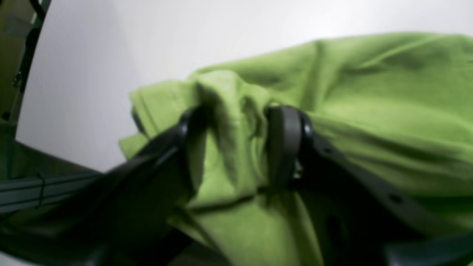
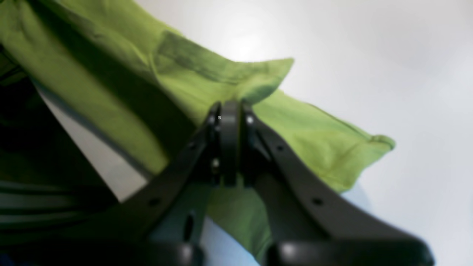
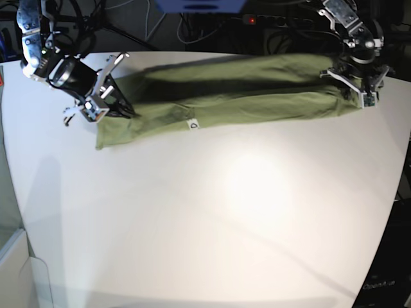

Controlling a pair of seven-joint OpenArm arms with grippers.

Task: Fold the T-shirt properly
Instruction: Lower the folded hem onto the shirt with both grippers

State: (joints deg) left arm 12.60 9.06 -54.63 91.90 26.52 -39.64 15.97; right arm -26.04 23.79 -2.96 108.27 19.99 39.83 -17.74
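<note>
Olive-green cotton T-shirt (image 3: pixel 244 96) lies folded lengthwise along the white worktop's (image 3: pixel 212 218) far edge; crosswise folds remain. Right gripper (image 2: pixel 229 111) is clamped on cloth; left gripper's (image 1: pixel 244 125) jaws stand apart around a bunched fold.

This looks like a robotics lab. A bare white desk (image 3: pixel 212 212) carries the work, and behind the fingers (image 3: pixel 106 102) hang loose cables (image 3: pixel 192 22) and a power strip (image 3: pixel 266 20) in the dark.

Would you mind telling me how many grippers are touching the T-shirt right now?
2. The right gripper is pinched shut on the T-shirt at its end on the base view's left; the left gripper, jaws parted around a bunched fold, is at the opposite end.
</note>
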